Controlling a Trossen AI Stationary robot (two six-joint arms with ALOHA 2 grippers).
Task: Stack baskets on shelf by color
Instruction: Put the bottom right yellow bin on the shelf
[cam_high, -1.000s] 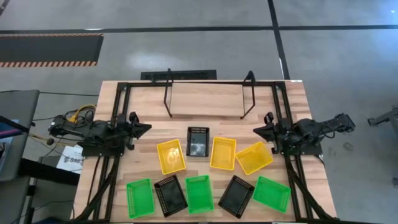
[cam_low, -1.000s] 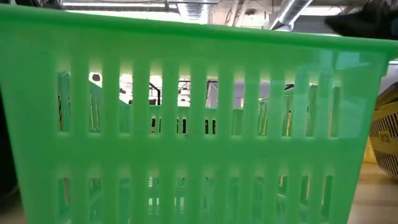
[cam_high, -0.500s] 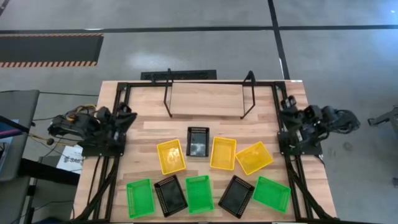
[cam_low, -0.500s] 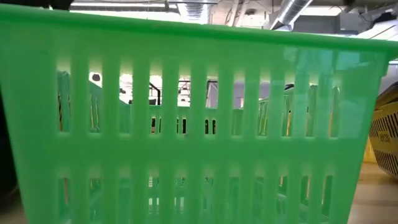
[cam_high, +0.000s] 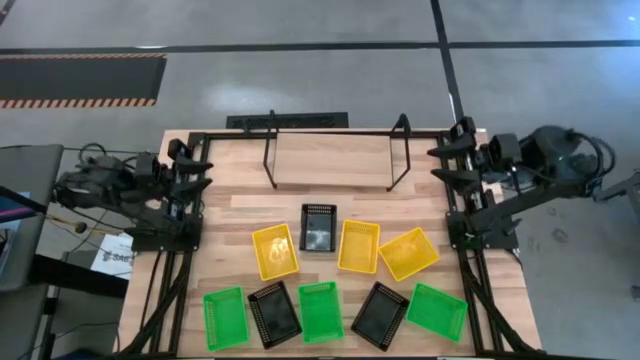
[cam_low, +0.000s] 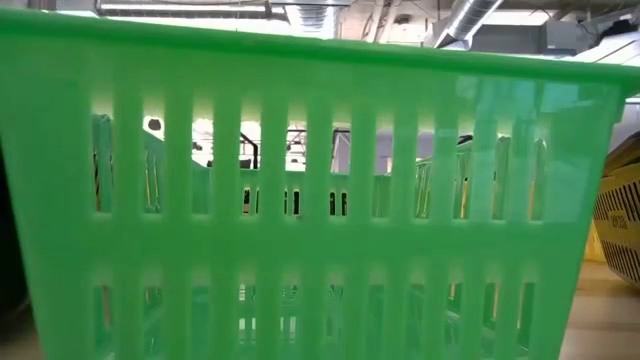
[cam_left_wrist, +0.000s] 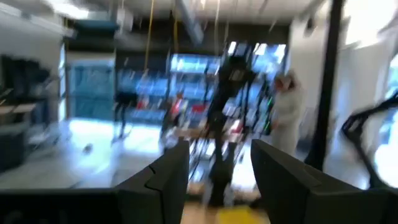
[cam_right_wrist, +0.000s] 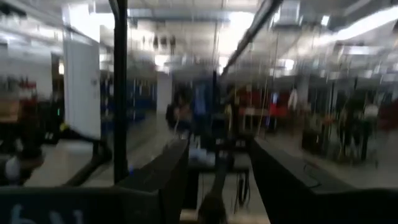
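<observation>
Several baskets lie flat on their bottoms on the wooden table, three yellow (cam_high: 358, 246), three black (cam_high: 318, 227) and three green (cam_high: 320, 311). One green basket's slotted wall (cam_low: 320, 200) fills the low view. The shelf (cam_high: 335, 152) stands bare at the far middle. My left gripper (cam_high: 197, 165) hovers open near the table's far left, apart from every basket. My right gripper (cam_high: 445, 162) hovers open near the far right. In the wrist views, both my left gripper (cam_left_wrist: 217, 180) and my right gripper (cam_right_wrist: 217, 180) face the room with nothing between their fingers.
Black frame rails (cam_high: 185, 200) run along the table's left, right and far sides under the arms. Bare wood (cam_high: 330, 195) lies between the shelf and the baskets. A person in light clothes (cam_left_wrist: 287, 112) stands in the room beyond the table.
Both arms have drawn back from the table's middle. My left gripper went toward the far and left edges, my right gripper toward the far and right edges. Both have opened. The baskets have stayed where they were.
</observation>
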